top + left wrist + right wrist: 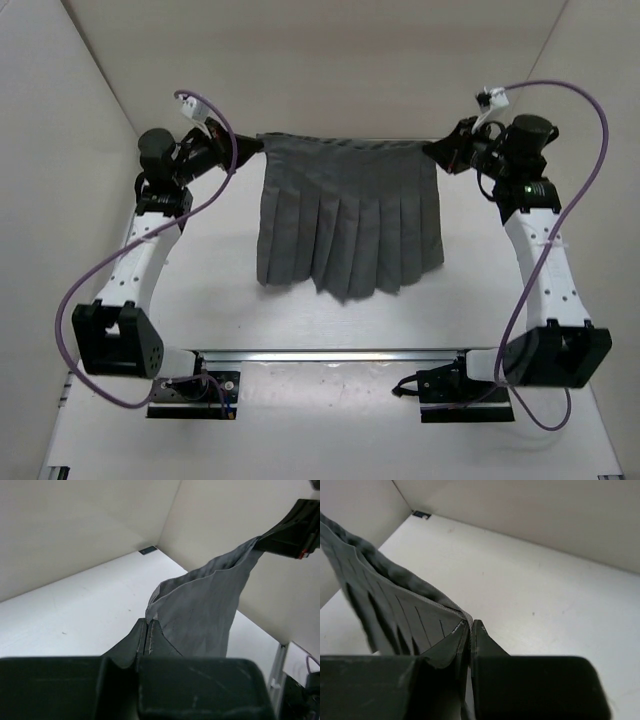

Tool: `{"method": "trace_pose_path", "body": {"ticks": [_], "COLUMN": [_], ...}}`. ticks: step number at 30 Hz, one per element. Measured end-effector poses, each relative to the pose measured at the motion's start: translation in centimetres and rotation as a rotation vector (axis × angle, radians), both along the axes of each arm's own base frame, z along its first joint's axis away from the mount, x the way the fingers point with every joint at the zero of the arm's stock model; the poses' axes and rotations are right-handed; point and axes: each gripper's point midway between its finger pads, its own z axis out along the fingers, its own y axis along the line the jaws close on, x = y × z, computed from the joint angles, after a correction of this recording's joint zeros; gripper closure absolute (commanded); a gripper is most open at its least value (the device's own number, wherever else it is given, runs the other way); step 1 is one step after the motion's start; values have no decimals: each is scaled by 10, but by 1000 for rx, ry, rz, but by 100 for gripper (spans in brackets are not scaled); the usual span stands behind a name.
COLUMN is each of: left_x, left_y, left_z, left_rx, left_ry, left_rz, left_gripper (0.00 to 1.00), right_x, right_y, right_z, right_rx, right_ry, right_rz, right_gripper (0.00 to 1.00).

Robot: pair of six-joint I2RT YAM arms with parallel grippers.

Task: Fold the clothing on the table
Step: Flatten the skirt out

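The clothing (348,215), a dark grey pleated skirt, hangs stretched by its waistband between my two grippers above the far half of the white table (320,330). Its hem trails down toward the table's middle. My left gripper (258,145) is shut on the waistband's left corner, and the left wrist view has the clothing (210,615) pinched at my left gripper (148,622). On the right corner my right gripper (432,150) is shut as well. In the right wrist view the clothing (385,610) folds over the tips of my right gripper (470,625).
Pale walls (320,60) close in the table at the back and both sides. A silver rail (330,354) runs across the near side between the arm bases. Purple cables (590,170) loop beside each arm. A small dark bracket (148,550) sits in the far corner.
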Motion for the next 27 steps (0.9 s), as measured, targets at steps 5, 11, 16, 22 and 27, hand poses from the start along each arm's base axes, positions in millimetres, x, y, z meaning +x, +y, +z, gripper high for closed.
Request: {"method": "trace_pose_path", "body": {"ticks": [5, 11, 16, 22, 27], "left_x": [28, 1, -34, -86, -134], "left_y": [2, 0, -8, -21, -18], "left_z": [26, 48, -28, -156, -166], "left_rx": [22, 25, 39, 74, 38], "left_ry": [-40, -140, -28, 252, 311], "left_rz": [13, 26, 55, 89, 97], "left_gripper": [100, 100, 100, 100, 100], "right_x": [31, 17, -14, -90, -154], "right_y": [1, 5, 10, 41, 44], "right_z": [57, 94, -14, -175, -196], "right_rx": [-12, -44, -33, -80, -92], "right_ry": [-111, -255, -87, 287, 344], "right_rz": [37, 50, 34, 54, 68], "right_gripper": [100, 100, 100, 100, 100]}}
